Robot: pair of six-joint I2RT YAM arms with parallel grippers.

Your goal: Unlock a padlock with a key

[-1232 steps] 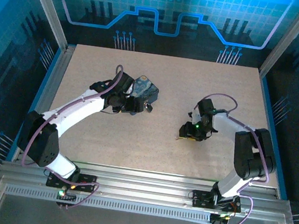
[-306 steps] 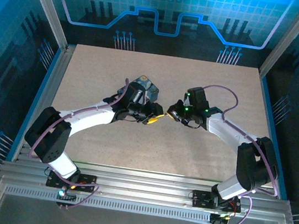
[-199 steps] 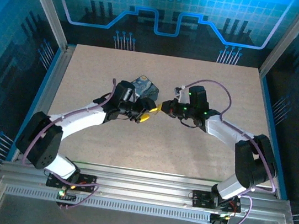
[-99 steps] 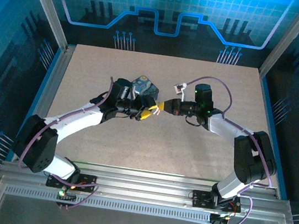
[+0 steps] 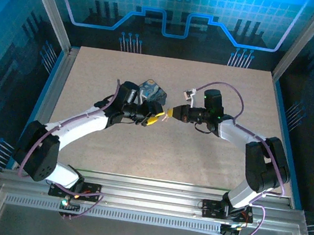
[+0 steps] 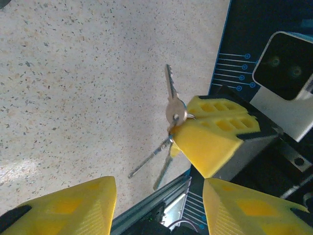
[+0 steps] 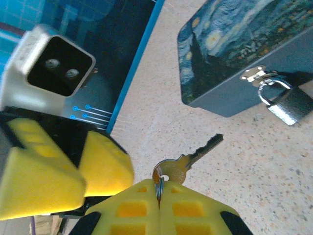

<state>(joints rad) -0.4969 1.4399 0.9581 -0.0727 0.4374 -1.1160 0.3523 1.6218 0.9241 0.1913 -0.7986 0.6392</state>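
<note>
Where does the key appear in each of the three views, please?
Top external: too small to resolve, at the right hand tip.
Left wrist: centre, key blade up.
Right wrist: lower centre, key blade up-right.
Shared landmark: the right hand's yellow fingers holding it.

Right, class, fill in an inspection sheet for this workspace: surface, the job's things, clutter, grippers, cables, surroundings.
Surface: speckled beige table.
Job's things: padlock hanging from the hasp of the swirl-patterned box; key on a ring.
Clutter: nothing seen.
Grippers: right gripper shut on the key's ring; left gripper open, facing it.
Cables: purple cables looped along both arms.
Surroundings: aluminium frame, blue-lit panels.
</note>
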